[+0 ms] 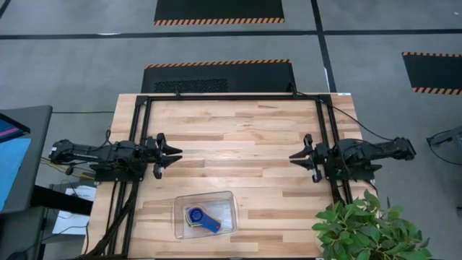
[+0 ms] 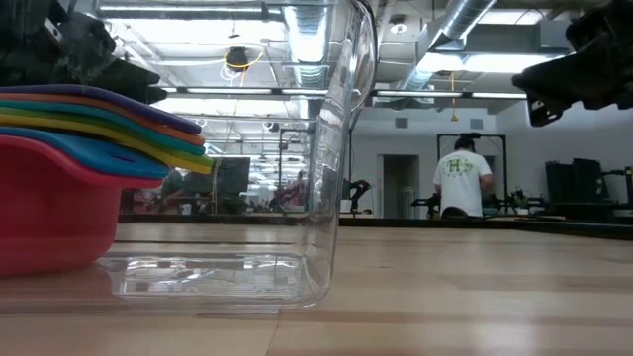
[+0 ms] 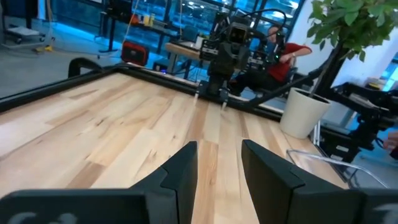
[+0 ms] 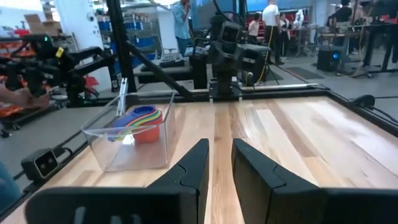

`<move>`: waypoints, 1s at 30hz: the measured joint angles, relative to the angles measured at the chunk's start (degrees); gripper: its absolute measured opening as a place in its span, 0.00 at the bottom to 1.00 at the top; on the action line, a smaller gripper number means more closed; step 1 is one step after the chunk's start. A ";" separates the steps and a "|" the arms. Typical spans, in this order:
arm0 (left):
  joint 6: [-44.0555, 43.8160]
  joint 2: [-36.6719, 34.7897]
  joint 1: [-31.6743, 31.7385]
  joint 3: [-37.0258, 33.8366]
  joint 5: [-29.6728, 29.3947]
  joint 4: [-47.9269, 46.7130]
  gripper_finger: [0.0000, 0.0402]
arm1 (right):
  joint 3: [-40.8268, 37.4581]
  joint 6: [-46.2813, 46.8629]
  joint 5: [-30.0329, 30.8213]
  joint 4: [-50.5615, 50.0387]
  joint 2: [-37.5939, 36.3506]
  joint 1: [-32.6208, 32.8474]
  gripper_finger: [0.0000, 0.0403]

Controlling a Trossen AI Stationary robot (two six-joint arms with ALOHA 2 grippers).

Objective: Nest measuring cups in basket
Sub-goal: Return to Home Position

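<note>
The measuring cups (image 1: 198, 217) sit nested in one stack inside the clear basket (image 1: 206, 214), near the table's near edge. In the low view the red cup (image 2: 45, 213) is the lowest and rests on the basket floor. The other cups' handles (image 2: 129, 129) fan out above it, dark blue on top. The right wrist view shows the stack (image 4: 142, 122) in the basket (image 4: 127, 149). My left gripper (image 1: 173, 154) hovers open at the table's left side. My right gripper (image 1: 294, 157) hovers open at the right side. Both point at each other and are far from the basket.
A potted plant (image 1: 364, 227) stands at the table's near right corner, close under my right arm; its white pot (image 3: 305, 112) shows in the left wrist view. A black frame (image 1: 231, 97) runs along the table's far and side edges. Bare wood lies between the grippers.
</note>
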 joint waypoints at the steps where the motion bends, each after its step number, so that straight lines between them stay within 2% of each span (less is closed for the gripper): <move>1: 0.36 0.00 -0.02 0.00 -0.02 0.02 0.29 | -0.03 0.53 -0.02 -0.02 -0.03 -0.27 0.23; 9: -3.78 0.00 -0.02 0.00 0.40 0.04 0.29 | -0.07 1.51 -0.01 -0.12 -0.05 -0.64 0.23; 30: -3.04 0.00 -0.02 -0.04 0.26 0.02 0.29 | -0.12 1.55 -0.01 -0.17 -0.05 -0.64 0.23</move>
